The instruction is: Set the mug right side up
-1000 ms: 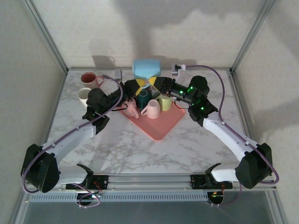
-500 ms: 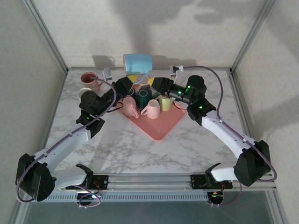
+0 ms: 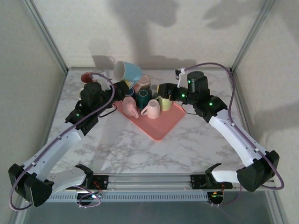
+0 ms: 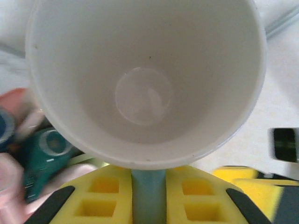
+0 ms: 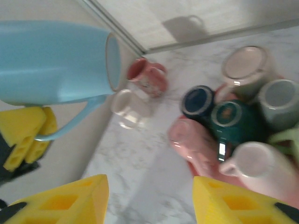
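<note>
Now we see our left tool (image 4: pixel 148 193) clenched on the handle of the blue mug (image 3: pixel 127 71), which hangs in the air, tipped on its side, above the far corner of the pink tray (image 3: pixel 161 128) crowded with other mugs (image 3: pixel 152 109). Our right tool (image 5: pixel 149 198) stands released, gripping nothing, near the mug but clear of it.

White marbled table (image 3: pixel 117 149) enclosed by beige walls (image 3: pixel 196 42) and aluminium posts (image 3: pixel 46 35).
</note>
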Robot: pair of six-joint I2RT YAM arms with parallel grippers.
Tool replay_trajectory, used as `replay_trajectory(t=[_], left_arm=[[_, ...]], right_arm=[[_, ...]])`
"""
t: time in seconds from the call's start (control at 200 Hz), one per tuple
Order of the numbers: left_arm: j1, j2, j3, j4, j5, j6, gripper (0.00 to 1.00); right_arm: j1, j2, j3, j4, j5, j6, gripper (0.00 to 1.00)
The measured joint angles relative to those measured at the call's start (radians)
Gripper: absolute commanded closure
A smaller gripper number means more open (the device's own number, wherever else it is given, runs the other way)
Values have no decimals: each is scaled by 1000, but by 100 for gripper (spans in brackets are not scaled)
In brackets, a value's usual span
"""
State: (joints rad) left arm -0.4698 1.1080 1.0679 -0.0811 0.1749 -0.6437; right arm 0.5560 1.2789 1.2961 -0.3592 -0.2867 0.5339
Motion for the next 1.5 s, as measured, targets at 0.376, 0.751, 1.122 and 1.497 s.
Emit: replay_trajectory(t=[0.376, 0.751, 1.122, 1.497], left_arm=[[3, 22, 21, -466, -285, 57, 100], [159, 73, -72, -515, -342, 85, 100], [260, 203, -122, -362, -282, 222, 100], [320, 399, -69, -272, -275, 332, 100]], right_arm=[[0, 69, 70, -278, 145, -165, 46], [0, 113, 102, -315, 145, -183, 46], [0, 153, 118, -319, 140, -183, 46], [0, 163, 119, -319, 129, -182, 45]])
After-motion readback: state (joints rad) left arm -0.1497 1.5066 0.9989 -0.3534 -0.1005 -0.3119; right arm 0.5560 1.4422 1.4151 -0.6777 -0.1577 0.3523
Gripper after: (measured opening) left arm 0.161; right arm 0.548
